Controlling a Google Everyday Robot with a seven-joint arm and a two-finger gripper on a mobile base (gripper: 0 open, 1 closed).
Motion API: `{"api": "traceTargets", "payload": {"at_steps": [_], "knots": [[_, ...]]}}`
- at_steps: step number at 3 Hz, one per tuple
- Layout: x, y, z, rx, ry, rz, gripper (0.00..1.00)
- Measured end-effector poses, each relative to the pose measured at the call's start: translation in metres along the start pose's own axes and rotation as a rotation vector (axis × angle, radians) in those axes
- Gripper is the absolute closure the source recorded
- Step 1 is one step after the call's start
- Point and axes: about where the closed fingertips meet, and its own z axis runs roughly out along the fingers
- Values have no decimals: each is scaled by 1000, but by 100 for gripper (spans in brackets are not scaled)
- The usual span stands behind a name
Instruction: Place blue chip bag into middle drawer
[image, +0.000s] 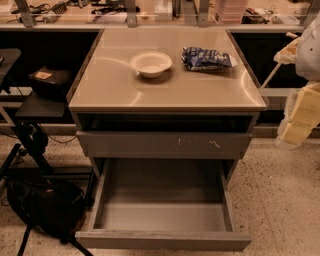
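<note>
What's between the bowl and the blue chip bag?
Only bare countertop between bowl and blue chip bag, in the camera view; the gripper hangs at right edge.

A: What sort of place is this?
B: A lab or workshop, I'd say: 1 grey metal cabinet (165, 92) on a speckled floor (282, 200), cables (37, 9) strewn on the bench (150, 26) behind (and a robot gripper (298, 117) at the right edge, beside the cabinet).
</note>
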Motion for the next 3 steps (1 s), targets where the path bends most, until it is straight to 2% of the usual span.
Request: {"api": "traceTargets", "payload": {"at_steps": [1, 2, 3], "knots": [[0, 0, 0, 0, 0, 0, 0], [-8, -13, 0, 1, -18, -25, 0], [-30, -48, 16, -48, -77, -82, 0]]}}
